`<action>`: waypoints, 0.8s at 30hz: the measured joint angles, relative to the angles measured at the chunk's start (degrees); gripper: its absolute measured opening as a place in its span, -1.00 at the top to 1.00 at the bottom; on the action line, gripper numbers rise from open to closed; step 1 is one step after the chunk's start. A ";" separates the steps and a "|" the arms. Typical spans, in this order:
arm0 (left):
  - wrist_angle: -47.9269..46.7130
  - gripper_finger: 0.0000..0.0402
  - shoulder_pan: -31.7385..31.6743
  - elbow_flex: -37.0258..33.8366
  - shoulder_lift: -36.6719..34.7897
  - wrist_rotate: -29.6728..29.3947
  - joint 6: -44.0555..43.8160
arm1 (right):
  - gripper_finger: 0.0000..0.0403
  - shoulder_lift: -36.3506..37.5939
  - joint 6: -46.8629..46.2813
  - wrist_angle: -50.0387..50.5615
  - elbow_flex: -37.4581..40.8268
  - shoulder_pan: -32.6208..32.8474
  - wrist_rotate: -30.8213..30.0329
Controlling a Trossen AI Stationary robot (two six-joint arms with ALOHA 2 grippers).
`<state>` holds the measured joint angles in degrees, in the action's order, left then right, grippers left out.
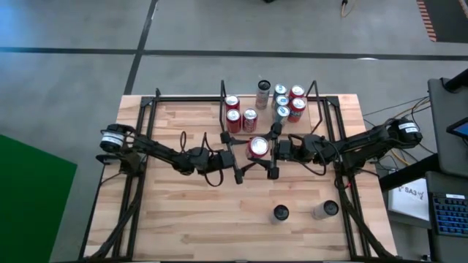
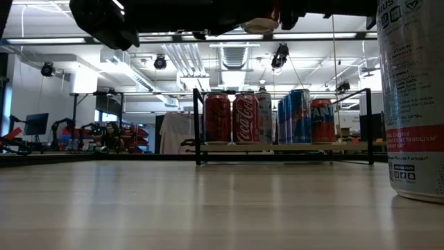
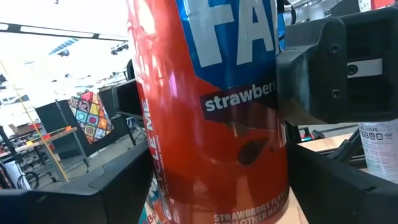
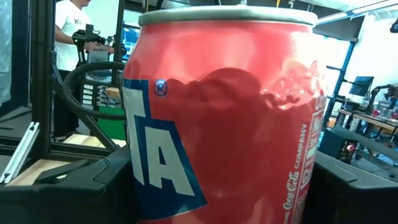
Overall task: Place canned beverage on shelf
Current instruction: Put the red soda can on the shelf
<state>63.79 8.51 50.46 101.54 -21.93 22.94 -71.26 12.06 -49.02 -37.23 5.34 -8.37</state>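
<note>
Nearest you, well in front of the shelf point(image 2: 347, 146), two loose cans stand on the table point(image 1: 183, 219). One is a tall silver can point(image 1: 325, 210). The other is a dark-topped can point(image 1: 281, 213) just beside it. Both are clear of the arms.

Farther back, still in front of the shelf and close to its front rail, the two grippers meet around one red can point(image 1: 258, 147). This is a strawberry Fanta, upright, with its top facing the high camera. The low view shows its base hanging high above the tabletop, so it is lifted, not resting.

Your left gripper point(image 1: 245, 155) reaches it from the left, jaws spread wide, with a finger point(image 3: 74, 199) pressed against each side of the can. Your right gripper point(image 1: 272, 152) comes from the opposite side. It is just as wide, and its fingers point(image 4: 68, 186) hug the can's flanks. Both claws have hold of the same can, which fills each wrist view.

Behind them the shelf already carries a cluster of upright cans. There are red cola cans point(image 1: 233, 115) on its left part, a slim silver one point(image 1: 263, 93) in the middle, then blue cans point(image 1: 281, 104) and red ones point(image 1: 296, 102) on its right. The held can is not on the shelf board.

Beyond the left side of the table, the right wrist view shows a person in a white shirt point(image 4: 71, 25) standing in the room.
</note>
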 joint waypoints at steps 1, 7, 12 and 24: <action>0.00 -0.56 0.00 0.00 0.00 0.00 -0.05 | -0.44 0.00 0.09 0.08 0.00 0.00 -0.03; -0.11 -0.41 0.00 -0.28 0.00 -0.18 -0.74 | -0.45 0.00 -0.06 0.66 0.00 0.00 -0.13; -1.21 -0.41 0.04 -0.47 0.00 -1.66 -0.57 | -0.59 0.00 -1.31 2.09 -0.09 0.00 -0.16; -2.43 -0.41 0.05 -2.32 -0.02 -6.31 -0.36 | -0.71 2.61 -1.96 9.91 -1.64 0.02 -2.36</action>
<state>61.36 8.56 48.14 101.51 -28.25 22.58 -68.66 10.10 -39.10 -38.87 5.37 -10.73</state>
